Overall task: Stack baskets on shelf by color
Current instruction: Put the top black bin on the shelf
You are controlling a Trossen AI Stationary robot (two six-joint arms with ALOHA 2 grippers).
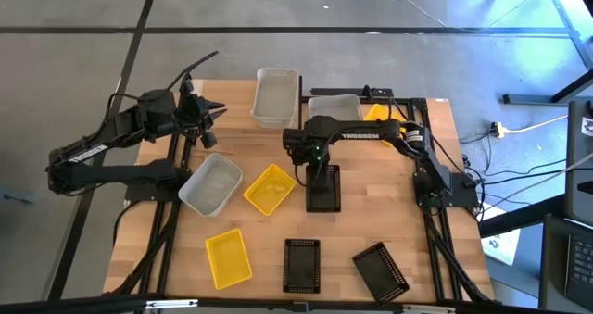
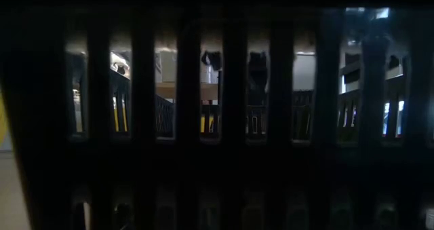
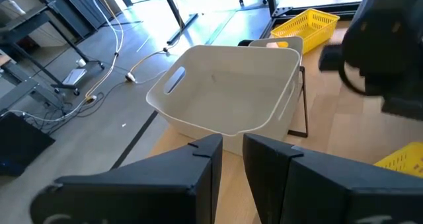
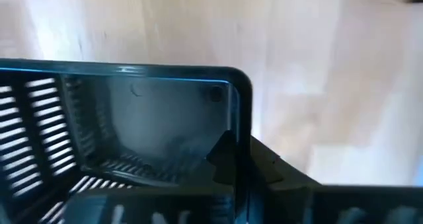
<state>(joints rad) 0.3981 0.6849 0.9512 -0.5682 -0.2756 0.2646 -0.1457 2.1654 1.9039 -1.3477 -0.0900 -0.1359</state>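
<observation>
At the centre of the high view, the right gripper (image 1: 320, 170) clamps the rim of a black perforated plastic basket (image 1: 323, 189) on the butcher-block tabletop (image 1: 435, 221).

Sorting looks barely begun: a yellow basket (image 1: 382, 112) and a translucent white basket (image 1: 335, 107) sit by the black-framed shelf (image 1: 422, 110) at upper right; seven remain scattered. The left gripper (image 1: 206, 119), fingers nearly closed and empty, hovers upper left.

shelf (image 1: 435, 106) at table's back right | three baskets (image 1: 301, 264) along front edge | two baskets (image 1: 270, 188) mid-table
</observation>
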